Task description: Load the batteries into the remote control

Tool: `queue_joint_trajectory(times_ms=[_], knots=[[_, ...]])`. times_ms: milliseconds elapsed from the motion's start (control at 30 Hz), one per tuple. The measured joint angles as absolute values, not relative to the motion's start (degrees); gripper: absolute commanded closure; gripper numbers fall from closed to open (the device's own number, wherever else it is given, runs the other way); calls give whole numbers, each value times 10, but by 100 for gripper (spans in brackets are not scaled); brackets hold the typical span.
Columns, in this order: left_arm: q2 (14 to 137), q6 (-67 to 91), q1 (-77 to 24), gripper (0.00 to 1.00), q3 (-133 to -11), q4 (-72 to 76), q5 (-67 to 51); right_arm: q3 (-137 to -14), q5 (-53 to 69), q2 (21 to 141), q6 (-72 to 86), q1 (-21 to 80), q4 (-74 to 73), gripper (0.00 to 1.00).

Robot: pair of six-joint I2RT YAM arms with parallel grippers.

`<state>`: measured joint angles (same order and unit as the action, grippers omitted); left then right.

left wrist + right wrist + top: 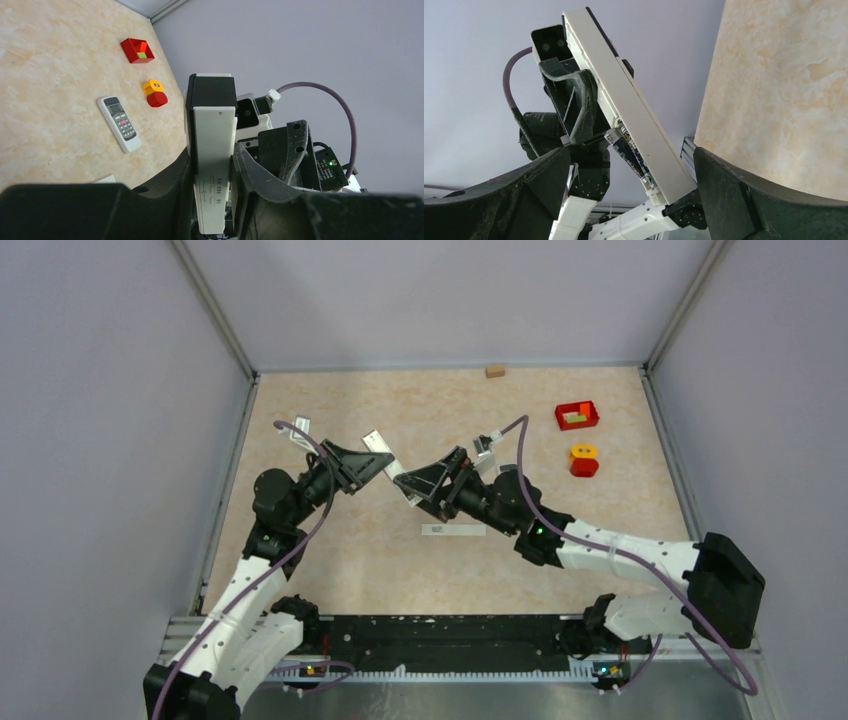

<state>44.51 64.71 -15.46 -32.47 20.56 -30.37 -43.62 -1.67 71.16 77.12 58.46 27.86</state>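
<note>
My left gripper (362, 466) is shut on a long white-backed, black-faced handset (214, 145) and holds it up off the table. In the right wrist view its open back compartment holds dark batteries (628, 152) lying side by side. My right gripper (634, 167) is wide open, with its fingers on either side of the handset's lower end and not touching it. It also shows in the top view (428, 480). The remote control (119, 123), white with a dark screen and grey buttons, lies flat on the table. In the top view (484, 445) my right arm mostly hides it.
A plain white bar with a small label (452, 530) lies on the table in front of the grippers. A red tray (577, 416), a yellow-and-red block (584, 460) and a wooden block (495, 371) sit at the back right.
</note>
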Motion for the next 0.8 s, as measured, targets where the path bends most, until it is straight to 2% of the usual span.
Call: queue_joint_trajectory(times_ms=[233, 433, 633, 800], knots=[[445, 646, -155, 100, -325, 206, -304, -442, -3, 739, 776, 585, 310, 23], [443, 646, -155, 100, -325, 206, -304, -443, 4, 748, 783, 584, 319, 29], [432, 643, -154, 100, -325, 206, -304, -443, 8, 748, 792, 582, 325, 30], [432, 643, -154, 100, -326, 214, -304, -443, 18, 754, 802, 575, 336, 38]])
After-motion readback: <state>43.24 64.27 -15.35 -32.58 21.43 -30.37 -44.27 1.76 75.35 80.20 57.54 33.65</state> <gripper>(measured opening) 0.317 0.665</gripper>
